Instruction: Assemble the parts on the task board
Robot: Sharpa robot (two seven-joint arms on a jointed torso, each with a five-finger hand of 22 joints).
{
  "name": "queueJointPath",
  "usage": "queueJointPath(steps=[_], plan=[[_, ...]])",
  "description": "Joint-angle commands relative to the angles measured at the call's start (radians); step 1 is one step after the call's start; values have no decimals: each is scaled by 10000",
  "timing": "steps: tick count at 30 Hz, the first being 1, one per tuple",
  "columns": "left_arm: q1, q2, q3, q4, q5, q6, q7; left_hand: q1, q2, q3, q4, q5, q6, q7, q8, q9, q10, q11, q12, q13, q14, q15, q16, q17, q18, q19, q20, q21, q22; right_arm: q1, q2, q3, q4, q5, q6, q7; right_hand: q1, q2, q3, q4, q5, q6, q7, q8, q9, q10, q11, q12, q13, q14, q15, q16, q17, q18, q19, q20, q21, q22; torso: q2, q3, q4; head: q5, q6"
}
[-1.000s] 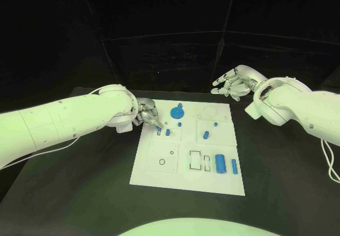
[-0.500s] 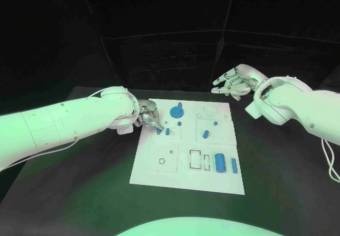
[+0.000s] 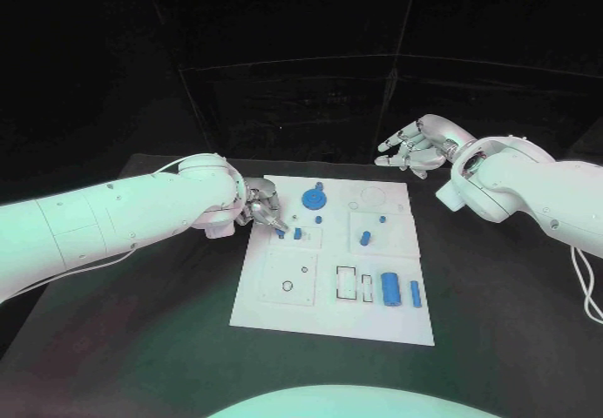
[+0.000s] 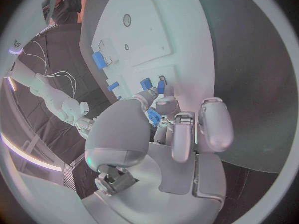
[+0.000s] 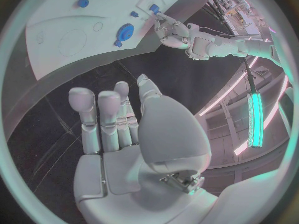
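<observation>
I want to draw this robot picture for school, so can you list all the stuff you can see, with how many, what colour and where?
task board: one, white, middle of the black table.
round part: one, blue, far end of the board.
small upright parts: several, blue, across the board's middle.
long parts: two, blue, lying side by side near the board's right edge.
table: one, black, under everything.
left robot hand: one, silver on a white arm, at the board's far left edge, fingertips at a small blue part.
right robot hand: one, silver on a white arm, raised beyond the board's far right corner, fingers apart, holding nothing.
</observation>
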Motion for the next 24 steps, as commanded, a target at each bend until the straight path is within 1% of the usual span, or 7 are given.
queueJointPath(steps=[1, 3, 6, 14, 18, 23, 24], plan=[[-1, -41, -3, 31, -113, 282, -175, -7, -6, 1329, -1298, 55, 16, -82, 52, 25, 92, 6, -44, -14, 1057, -11, 31, 2634, -52, 67, -29, 37, 16, 18, 1, 8, 21, -24, 49, 57, 30, 40, -23, -7, 53, -85, 8, -23, -3, -54, 39, -47, -16, 84, 8, -29, -2, 183, 79, 2, -65, -6, 1, 3, 6, 40, -6], [-1, -75, -4, 64, -114, 336, -195, -7, -6, 1329, -1298, 55, 16, -82, 52, 25, 92, 6, -44, -14, 1057, -11, 31, 2634, -52, 67, -29, 37, 16, 18, 3, 8, 20, -24, 50, 59, 30, 40, -23, -7, 53, -85, 8, -23, -3, -54, 39, -47, -16, 84, 8, -29, -2, 183, 79, 2, -65, -6, 0, 9, 4, 37, -10], [-1, -111, -4, 105, -114, 375, -202, -7, -6, 1329, -1298, 55, 16, -82, 52, 25, 92, 6, -44, -14, 1057, -11, 31, 2634, -52, 67, -29, 37, 16, 18, 6, 8, 16, -24, 51, 62, 30, 40, -23, -7, 53, -85, 8, -23, -3, -54, 39, -47, -16, 84, 8, -29, -2, 183, 79, 2, -65, -6, 1, -2, 12, 23, -17], [-3, -98, -4, 136, -113, 414, -203, -22, -16, 1346, -1300, 66, 20, -84, 59, 30, 96, 4, -51, -21, 1057, -12, 31, 2634, -51, 67, -30, 33, 12, 17, 9, 8, 22, -24, 49, 67, 30, 40, -23, -7, 53, -85, 8, -23, -3, -54, 39, -47, -16, 84, 8, -29, -2, 183, 79, 2, -65, -6, -2, 13, -4, 32, -15], [-4, -78, -5, 129, -112, 464, -228, -56, -30, 1372, -1298, 78, 28, -87, 71, 38, 104, 3, -58, -28, 1057, -12, 31, 2634, -52, 69, -31, 34, 15, 17, -4, 8, 30, -24, 48, 63, 30, 40, -23, -7, 53, -85, 8, -23, -3, -54, 39, -47, -16, 84, 8, -29, -2, 183, 79, 2, -65, -6, -2, 10, -8, 39, -9], [-5, -37, -5, 81, -100, 412, -230, -183, -47, 1439, -1252, 129, 48, -103, 99, 57, 107, -6, -118, -99, 1057, -19, 31, 2634, -52, 72, -36, 30, 14, 18, -18, 8, 40, -24, 42, 61, 48, 46, -22, -9, 61, -86, 8, -21, -2, -53, 38, -36, -9, 87, 8, -36, 2, 185, 78, 2, -76, -19, -1, 15, 10, 36, -9], [-5, -26, -5, 67, -89, 404, -231, -202, -47, 1447, -1242, 133, 50, -105, 102, 60, 110, -7, -121, -103, 1057, -20, 31, 2634, -52, 71, -37, 28, 12, 18, -19, 8, 42, -24, 41, 61, 48, 46, -22, -9, 61, -86, 8, -21, -2, -53, 38, -36, -9, 87, 8, -36, 2, 185, 78, 2, -76, -19, -3, 11, 9, 33, -6]])
